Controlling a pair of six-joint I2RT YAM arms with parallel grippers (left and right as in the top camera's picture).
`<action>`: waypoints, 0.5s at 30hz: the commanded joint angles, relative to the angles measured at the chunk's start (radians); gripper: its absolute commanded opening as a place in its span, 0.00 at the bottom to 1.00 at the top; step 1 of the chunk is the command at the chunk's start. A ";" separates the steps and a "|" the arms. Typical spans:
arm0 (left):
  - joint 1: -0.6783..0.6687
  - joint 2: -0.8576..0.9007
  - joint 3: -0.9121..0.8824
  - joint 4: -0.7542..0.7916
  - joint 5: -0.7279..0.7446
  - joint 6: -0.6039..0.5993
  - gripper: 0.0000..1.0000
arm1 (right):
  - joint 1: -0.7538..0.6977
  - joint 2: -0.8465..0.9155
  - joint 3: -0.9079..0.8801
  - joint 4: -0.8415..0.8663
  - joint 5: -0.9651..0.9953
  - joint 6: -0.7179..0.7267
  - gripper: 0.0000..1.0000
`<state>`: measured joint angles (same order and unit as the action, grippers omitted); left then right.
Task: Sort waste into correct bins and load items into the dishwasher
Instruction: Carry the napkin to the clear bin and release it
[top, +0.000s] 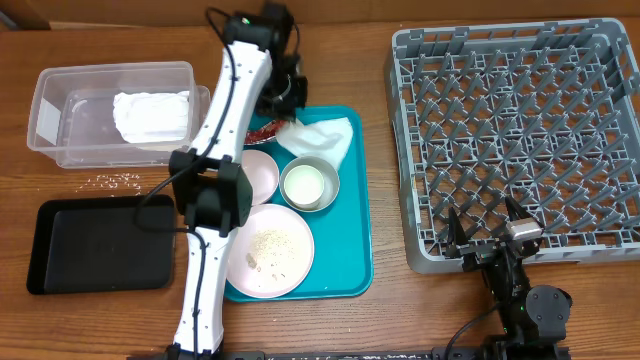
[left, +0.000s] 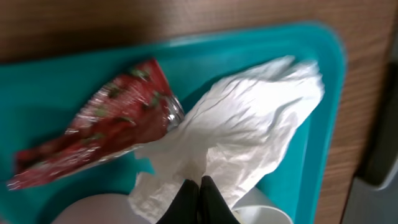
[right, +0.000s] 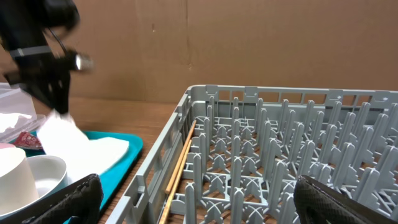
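The white napkin (left: 249, 124) lies at the far end of the teal tray (top: 355, 250), toward the far edge of the surface (top: 390, 310). My left hand (left: 199, 196) is clenched on a fold near the napkin's edge. From the right wrist view that fold stands up in a peak while the rest lies on the tray. The red scrap (left: 106, 130) touches the napkin just beside the pinch, so I judge it may get dragged along and drop short. The bite looks small, so the paper could slip or tear out on the way to the clear tub (top: 60, 90) at the far left corner. A trailing tail might also brush the cup (top: 303, 184) standing in the metal bowl (top: 328, 200) close by on the tray. My right hand (top: 487, 228) is released, fingers spread wide. It sits at the near edge of the dish rack (top: 520, 140) on the right side, well apart from all this.
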<state>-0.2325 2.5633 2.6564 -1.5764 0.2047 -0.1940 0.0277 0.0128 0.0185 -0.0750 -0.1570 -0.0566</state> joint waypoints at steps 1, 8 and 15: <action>0.064 -0.130 0.097 0.000 -0.067 -0.085 0.04 | 0.001 -0.010 -0.010 0.005 0.006 -0.003 1.00; 0.233 -0.246 0.130 0.037 -0.108 -0.150 0.04 | 0.001 -0.010 -0.010 0.005 0.006 -0.003 1.00; 0.457 -0.278 0.127 0.047 -0.108 -0.251 0.04 | 0.001 -0.010 -0.010 0.005 0.006 -0.004 1.00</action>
<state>0.1585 2.2910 2.7781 -1.5276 0.1146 -0.3706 0.0277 0.0128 0.0185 -0.0746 -0.1566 -0.0566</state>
